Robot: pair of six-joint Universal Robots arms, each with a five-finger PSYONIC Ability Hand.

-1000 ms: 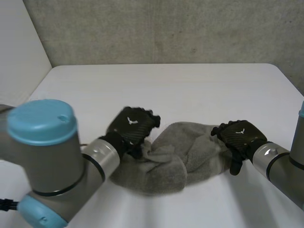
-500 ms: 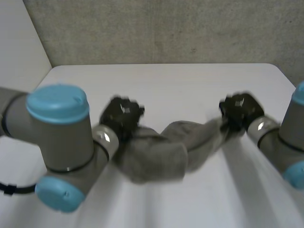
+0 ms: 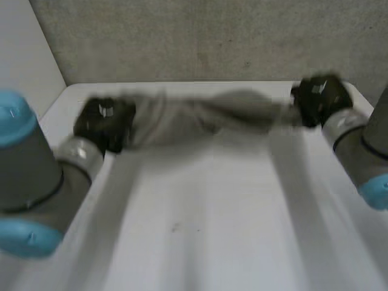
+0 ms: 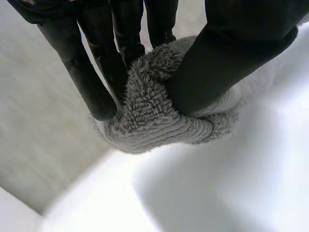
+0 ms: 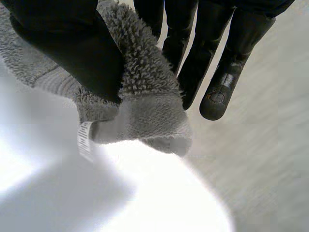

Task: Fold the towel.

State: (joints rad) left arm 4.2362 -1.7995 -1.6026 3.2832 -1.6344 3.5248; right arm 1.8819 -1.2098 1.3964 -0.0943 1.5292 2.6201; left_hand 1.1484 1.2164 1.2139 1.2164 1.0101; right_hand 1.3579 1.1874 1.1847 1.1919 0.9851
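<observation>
Towel (image 3: 200, 116): grey terry, stretched in a long band between both hands across the far side of the white worktop (image 3: 212, 230). It is blurred, so I cannot tell whether its middle touches the surface.

Left hand (image 3: 104, 121) at the towel's left end. Fingers (image 4: 99, 77) lie nearly straight on one side of a bunched, hemmed corner, with the thumb pressed on the other side and the cloth pinched tight between.

Right hand (image 3: 318, 97) at the right end, gripping likewise. Fingers (image 5: 217, 67) are straight behind the cloth, thumb clamped over the pile in front. A small white label (image 5: 86, 139) hangs from the hem just beside that thumb.

Hands well apart. Grey wall (image 3: 212, 36) beyond the worktop.
</observation>
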